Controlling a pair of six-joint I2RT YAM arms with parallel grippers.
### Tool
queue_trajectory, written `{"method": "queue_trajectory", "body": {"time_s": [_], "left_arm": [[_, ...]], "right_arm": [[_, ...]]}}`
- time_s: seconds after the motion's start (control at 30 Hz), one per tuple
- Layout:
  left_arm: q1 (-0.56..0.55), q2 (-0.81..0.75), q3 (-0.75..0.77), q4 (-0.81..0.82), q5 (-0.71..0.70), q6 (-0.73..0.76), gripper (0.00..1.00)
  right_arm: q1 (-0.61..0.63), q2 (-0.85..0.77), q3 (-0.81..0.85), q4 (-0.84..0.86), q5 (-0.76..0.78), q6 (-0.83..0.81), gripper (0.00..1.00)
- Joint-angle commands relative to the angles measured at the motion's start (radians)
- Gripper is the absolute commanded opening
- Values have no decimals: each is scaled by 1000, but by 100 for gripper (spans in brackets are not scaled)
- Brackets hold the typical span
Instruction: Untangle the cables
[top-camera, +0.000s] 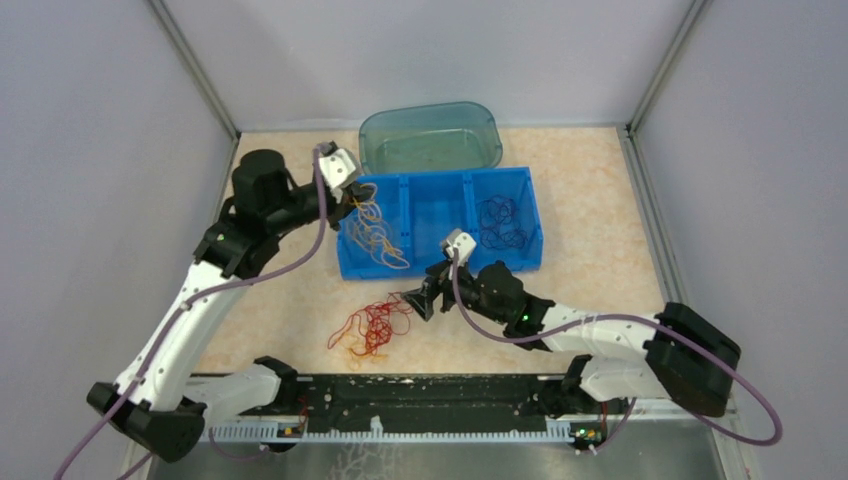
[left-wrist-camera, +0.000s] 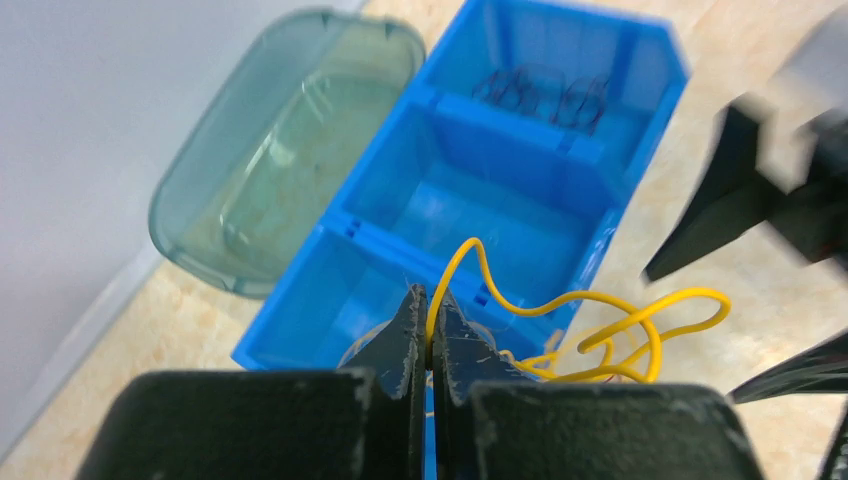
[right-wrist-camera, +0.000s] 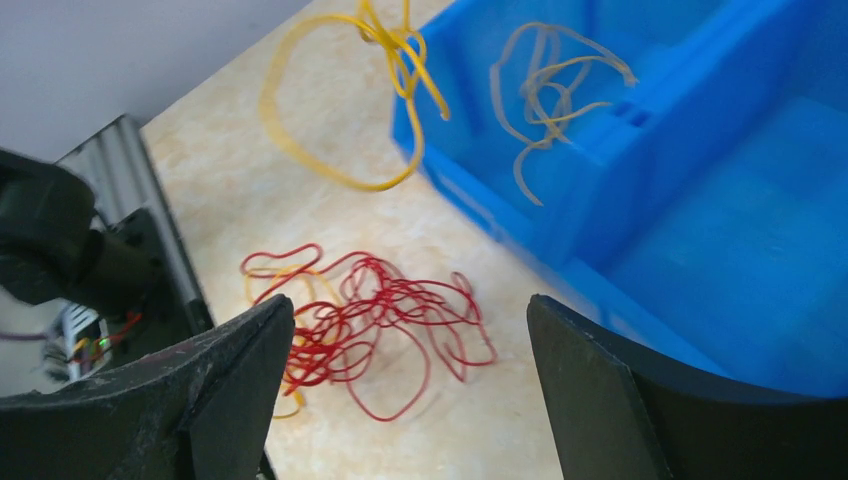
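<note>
A clump of red cables with a little yellow strand in it lies on the table in front of the blue bin. Yellow cables lie in the bin's left compartment and dark purple cables in its right one. My left gripper is above the left compartment, shut on a yellow cable that hangs from it in loops. My right gripper is open and empty, just right of and above the red cables. The hanging yellow cable also shows in the right wrist view.
A teal translucent tub stands behind the bin. The bin's middle compartment holds nothing. Grey walls close in the table at the left, back and right. A black rail runs along the near edge.
</note>
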Motion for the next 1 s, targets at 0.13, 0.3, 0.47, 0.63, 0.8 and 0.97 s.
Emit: {"method": "queue_trajectory", "body": {"time_s": [0.13,0.3,0.47,0.63,0.8,0.97], "left_arm": [[-1,149,-129,182,-203,98,0],[2,240,-151,248,-286,160,0],[4,323,-152,290,-326,194,0],[36,387,-152,374,-376,239,1],[56,421,-168,338,-375,277,54],[94,387,-131,252,-283,295,85]], "right_arm": [[4,-216,5,-151,256,-38,88],[4,-289,-4,-209,287,-34,88],[4,-307,5,-222,270,-45,87],[5,-315,19,-248,263,-54,87],[4,-328,38,-278,257,-61,88],[5,-318,62,-290,226,-86,86]]}}
